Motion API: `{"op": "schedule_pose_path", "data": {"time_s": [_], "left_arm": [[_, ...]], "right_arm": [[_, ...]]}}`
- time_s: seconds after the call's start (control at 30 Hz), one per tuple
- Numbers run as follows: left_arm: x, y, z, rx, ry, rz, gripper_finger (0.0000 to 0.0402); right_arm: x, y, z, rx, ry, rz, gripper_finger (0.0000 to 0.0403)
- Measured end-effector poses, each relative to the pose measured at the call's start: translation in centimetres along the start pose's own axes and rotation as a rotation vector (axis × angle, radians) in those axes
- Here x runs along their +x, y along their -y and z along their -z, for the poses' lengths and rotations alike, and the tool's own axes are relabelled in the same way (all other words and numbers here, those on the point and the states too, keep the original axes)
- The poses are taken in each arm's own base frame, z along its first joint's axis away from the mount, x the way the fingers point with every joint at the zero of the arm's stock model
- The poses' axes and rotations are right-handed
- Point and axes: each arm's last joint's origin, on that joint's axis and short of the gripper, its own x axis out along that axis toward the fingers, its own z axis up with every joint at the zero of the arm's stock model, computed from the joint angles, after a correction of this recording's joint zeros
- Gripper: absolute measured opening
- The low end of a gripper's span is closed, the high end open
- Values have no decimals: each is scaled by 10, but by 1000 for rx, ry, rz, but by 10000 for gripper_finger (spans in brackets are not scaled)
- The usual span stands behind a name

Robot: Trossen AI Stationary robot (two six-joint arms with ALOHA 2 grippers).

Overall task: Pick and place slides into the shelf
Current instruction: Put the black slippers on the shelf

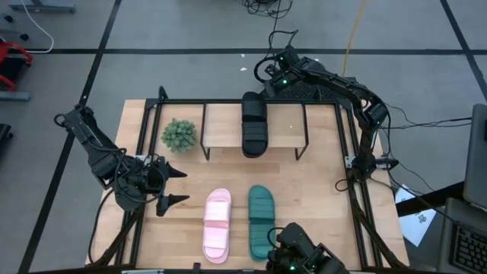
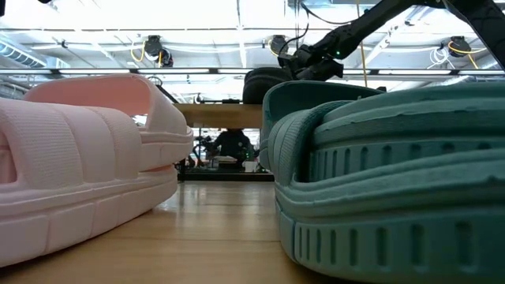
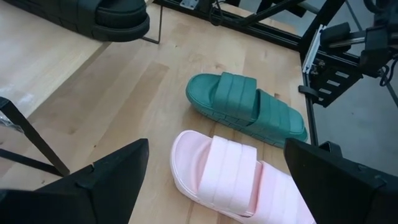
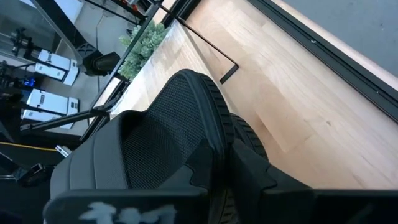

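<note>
The black slide [image 1: 254, 122] lies crosswise on the middle of the light-wood shelf [image 1: 221, 122] at the table's far side. My right gripper [image 1: 264, 85] is at its far end, shut on it; the right wrist view shows the slide [image 4: 168, 137] close up. The pale pink slide [image 1: 217, 224] and the teal green slide [image 1: 260, 221] lie side by side, soles down, on the table near its front edge. My left gripper [image 1: 176, 187] hovers open left of the pink slide, which shows between its fingers [image 3: 216, 146] farther off. My right gripper holds the black slide by its far end [image 4: 214, 177], pinched between the two fingers at the rim. The fingers come slanting down from the table's far side, along the slide. The slide's near part lies over the shelf plank [image 2: 213, 114]; whether it rests there I cannot tell.
A small green plant [image 1: 179, 135] stands at the shelf's left end. Bare plank shows on both sides of the black slide. Black frame rails [image 1: 358, 190] run along the table's edges.
</note>
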Motion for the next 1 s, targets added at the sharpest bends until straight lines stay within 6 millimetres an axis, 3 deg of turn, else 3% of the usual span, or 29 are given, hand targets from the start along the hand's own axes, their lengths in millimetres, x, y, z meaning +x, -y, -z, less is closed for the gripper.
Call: {"op": "schedule_pose_path", "data": {"time_s": [0.63, 1.0], "left_arm": [[0, 0, 0, -2, 0, 0, 376], [0, 0, 0, -1, 0, 0, 376]], "right_arm": [[-3, 3, -1, 32, 10, -4, 128], [-23, -7, -7, 4, 74, -7, 148]]}}
